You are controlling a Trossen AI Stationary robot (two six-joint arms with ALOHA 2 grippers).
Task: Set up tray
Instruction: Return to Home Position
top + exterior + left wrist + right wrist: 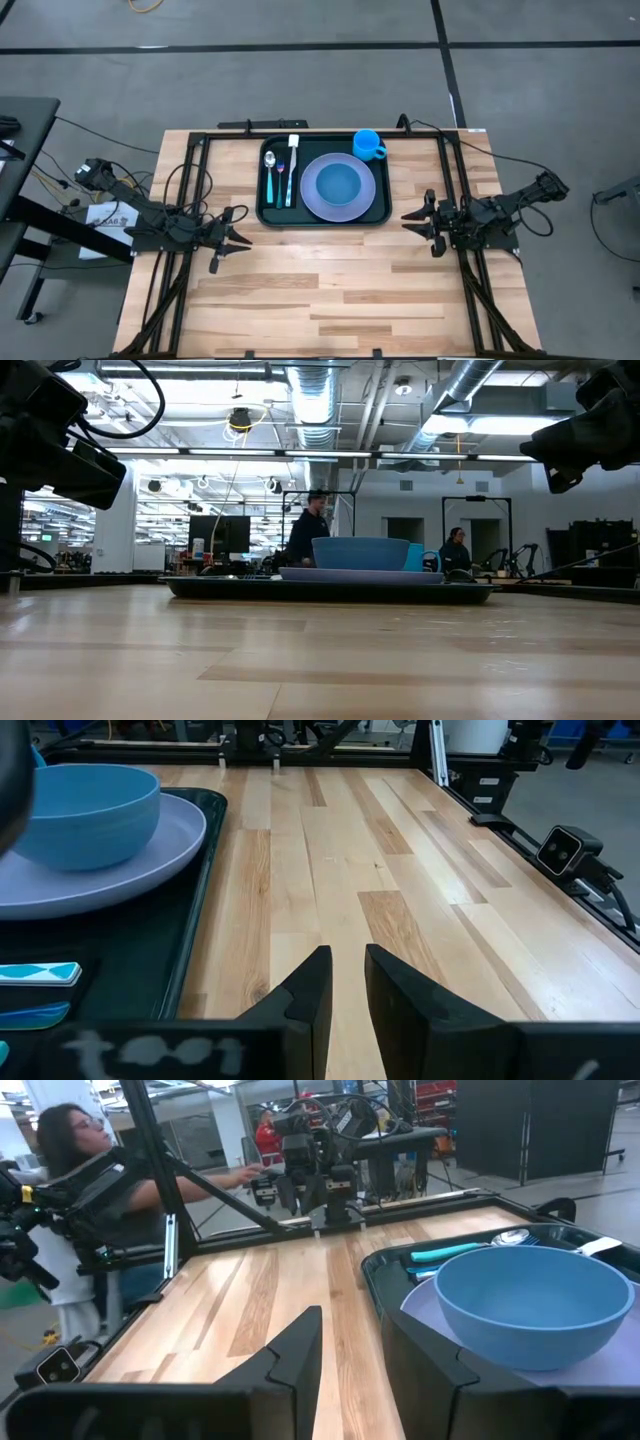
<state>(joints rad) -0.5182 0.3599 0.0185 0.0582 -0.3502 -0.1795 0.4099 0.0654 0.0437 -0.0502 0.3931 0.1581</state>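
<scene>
tray count: one. the dark green tray (285, 217) sits mid-worktop (330, 290) toward the far edge, long side running across, between my two arms
plate count: one lilac plate (310, 200), filling most of the tray's right part
bowl count: one blue bowl (338, 182), sat in the middle of that plate
cup count: one blue cup (368, 144) at the tray's far right corner, handle pointing right. honestly can't tell if it's on the tray or just behind it
cutlery count: three pieces side by side in the tray's left part, all lying front to back. green spoon (270, 178) is leftmost, blue fork (281, 185) in the middle, and a patterned knife (292, 172) is nearest the plate
arms count: two, one out at each side of the worktop, both pointing inward at each other and held up off the wood
left pincer (243, 227): near the tray's near left corner but clear of it. fingers apart with a narrow gap, nothing between them, just bare planks showing through in my wrist view
right pincer (412, 228): just off the tray's near right corner, not touching. fingers apart too, a slightly wider gap, nothing held
people count: two in the room behind in the low view, one standing (308, 525) and one lower down (455, 550), both well beyond the worktop
</scene>
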